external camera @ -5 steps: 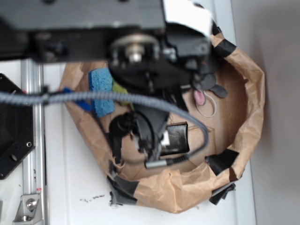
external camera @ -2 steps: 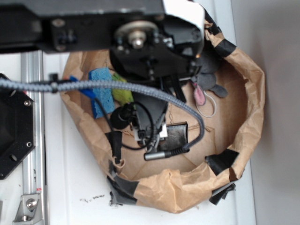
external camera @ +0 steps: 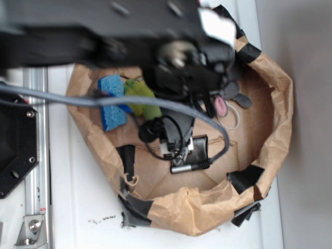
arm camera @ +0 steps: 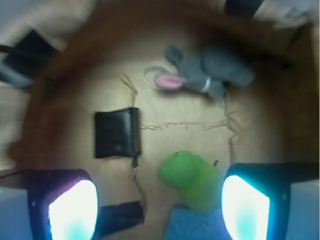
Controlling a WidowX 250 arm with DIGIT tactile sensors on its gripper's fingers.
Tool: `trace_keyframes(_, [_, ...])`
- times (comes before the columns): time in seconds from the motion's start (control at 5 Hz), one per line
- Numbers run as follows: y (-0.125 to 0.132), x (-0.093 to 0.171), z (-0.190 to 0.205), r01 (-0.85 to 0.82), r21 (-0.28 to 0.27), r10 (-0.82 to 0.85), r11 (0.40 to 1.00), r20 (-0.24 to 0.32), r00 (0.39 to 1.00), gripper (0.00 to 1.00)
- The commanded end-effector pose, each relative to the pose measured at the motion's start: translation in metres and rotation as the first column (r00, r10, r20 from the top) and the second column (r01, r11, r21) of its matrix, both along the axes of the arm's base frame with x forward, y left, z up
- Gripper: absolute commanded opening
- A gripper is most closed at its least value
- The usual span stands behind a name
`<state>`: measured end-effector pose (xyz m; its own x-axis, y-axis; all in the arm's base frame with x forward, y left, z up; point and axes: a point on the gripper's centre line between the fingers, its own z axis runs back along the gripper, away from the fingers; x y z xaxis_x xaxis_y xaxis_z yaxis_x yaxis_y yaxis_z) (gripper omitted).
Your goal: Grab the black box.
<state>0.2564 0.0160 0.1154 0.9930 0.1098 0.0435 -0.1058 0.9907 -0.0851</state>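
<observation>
1. The arm has moved down since a second ago, uncovering the green toy (arm camera: 192, 179) beside the blue sponge (external camera: 111, 101).
2. The gripper (arm camera: 159, 205) hangs with jaws wide apart, holding nothing.
3. The black box (arm camera: 117, 132) lies flat on the paper bag (external camera: 270, 129) floor, ahead and left of the jaws, so it isn't lined up yet.

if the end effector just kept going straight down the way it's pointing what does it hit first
Probably bare brown paper: the open end effector points between the black box and the green toy. The toy sits closest to that line, so it might be clipped; depth is unclear.
</observation>
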Motion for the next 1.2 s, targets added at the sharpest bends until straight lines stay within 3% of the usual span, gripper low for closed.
trace_keyframes(0.0, [-0.009,0.011,-0.028,0.055,-0.104,-0.055,0.993,0.009,0.998,1.0])
trace_keyframes(0.2, [-0.02,0.011,-0.032,0.081,-0.139,-0.079,0.987,0.017,0.997,1.0])
trace_keyframes(0.6, [-0.027,0.017,-0.038,0.066,-0.143,-0.062,0.987,0.032,0.998,1.0])
trace_keyframes(0.8, [-0.03,0.022,-0.058,0.058,-0.077,-0.055,0.995,0.04,0.998,1.0])
trace_keyframes(1.0, [-0.044,0.025,-0.071,0.087,-0.096,-0.083,0.992,0.044,0.996,1.0])
